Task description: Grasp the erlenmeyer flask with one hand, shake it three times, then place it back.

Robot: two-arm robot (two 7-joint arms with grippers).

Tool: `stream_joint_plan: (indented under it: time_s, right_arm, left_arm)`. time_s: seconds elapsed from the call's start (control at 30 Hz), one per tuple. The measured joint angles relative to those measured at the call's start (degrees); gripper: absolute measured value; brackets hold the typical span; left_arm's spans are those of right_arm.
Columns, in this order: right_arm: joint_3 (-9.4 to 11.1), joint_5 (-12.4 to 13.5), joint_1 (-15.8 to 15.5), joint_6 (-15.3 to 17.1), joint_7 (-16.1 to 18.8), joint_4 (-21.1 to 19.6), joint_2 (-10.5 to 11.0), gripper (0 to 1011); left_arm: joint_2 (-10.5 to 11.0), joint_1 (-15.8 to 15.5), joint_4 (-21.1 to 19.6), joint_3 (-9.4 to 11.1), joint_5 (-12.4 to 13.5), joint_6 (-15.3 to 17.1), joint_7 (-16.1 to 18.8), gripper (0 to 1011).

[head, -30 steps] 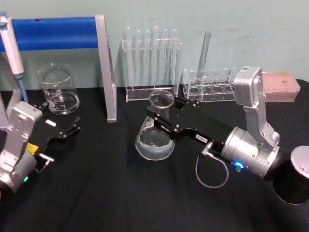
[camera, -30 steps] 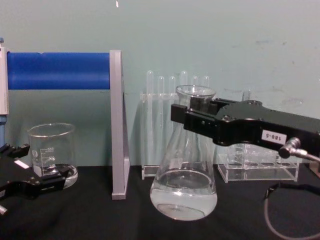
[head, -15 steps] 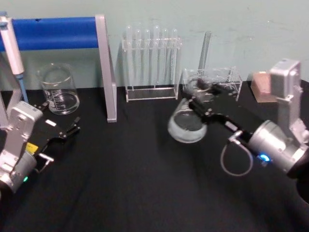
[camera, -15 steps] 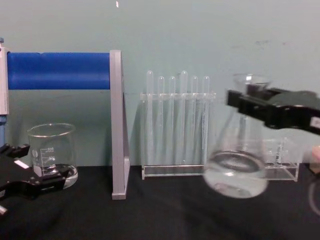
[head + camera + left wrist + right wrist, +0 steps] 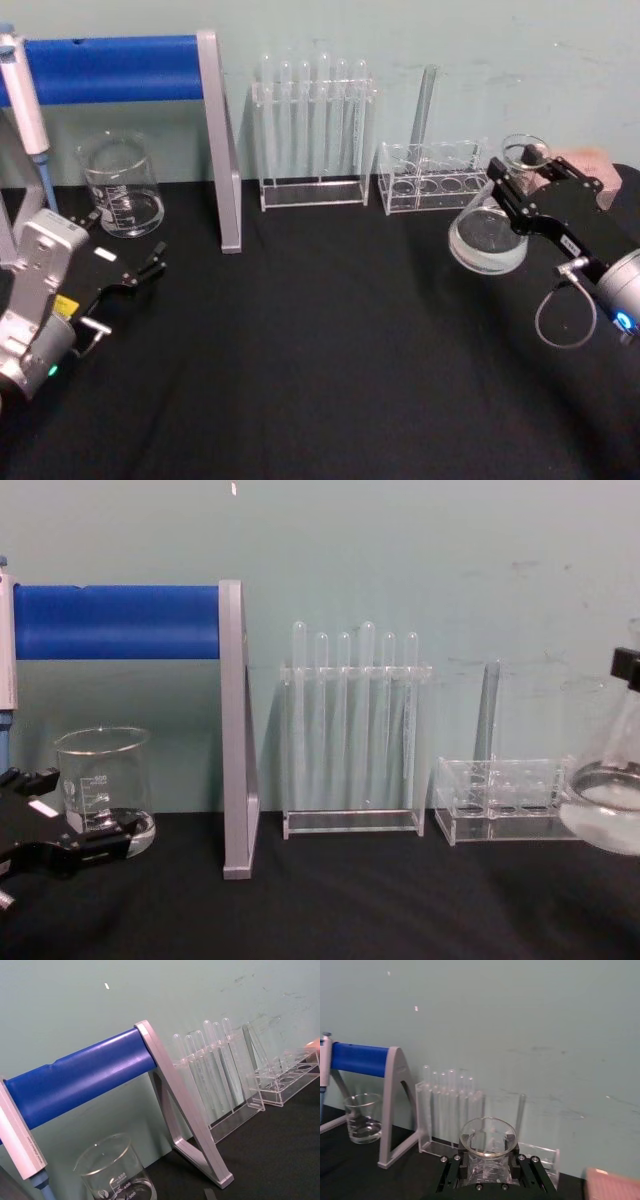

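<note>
Over by the right edge of the table (image 5: 330,350), toward the back, the right gripper (image 5: 512,185) has the erlenmeyer flask (image 5: 486,238) by its narrow neck, the jaws closed in tight on the glass just under the flared rim. The wide base hangs below and to the left of the claw, in front of the low test-tube rack (image 5: 432,180). From the right wrist camera the rim sits squarely between the two black fingers (image 5: 451,1172), one on each side of the neck. The flask looks to be off the table, though that is hard to judge. There is some clear liquid (image 5: 605,825) in the bottom. The chest camera catches the flask at its right edge, part of the body and all but a black corner of the claw cut off. The left gripper (image 5: 148,268) rests near the table's left edge, in front of the beaker (image 5: 122,190) — fingers spread, holding nothing.
</note>
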Motion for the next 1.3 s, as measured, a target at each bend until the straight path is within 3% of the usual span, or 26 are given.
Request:
stream_joint_plan:
  time_s: [0.23,0.4,0.63,0.83,1.03,1.3]
  right_arm:
    - [1.0,-0.9,-0.4,0.5,-0.2,-0.2,-0.9,449]
    - [-0.1,-1.4,1.0,1.0,1.7,0.7,-1.7,449]
    - [-3.5,-1.5,3.8,1.7,5.8,2.6,-2.7,449]
    - [-8.0,-0.8,6.9,1.9,10.3,4.6,-3.1,449]
    - [-11.2,0.2,9.0,1.9,13.2,6.0,-2.9,449]
    - [-13.1,1.3,10.5,2.1,14.6,7.1,-2.1,449]
  left_arm:
    - [0.0,0.0,0.0,0.0,0.0,0.0,0.0,1001]
    - [0.0,0.0,0.0,0.0,0.0,0.0,0.0,1001]
    - [0.0,0.0,0.0,0.0,0.0,0.0,0.0,1001]
    - [0.0,0.0,0.0,0.0,0.0,0.0,0.0,1001]
    - [0.0,0.0,0.0,0.0,0.0,0.0,0.0,1001]
    - [0.0,0.0,0.0,0.0,0.0,0.0,0.0,1001]
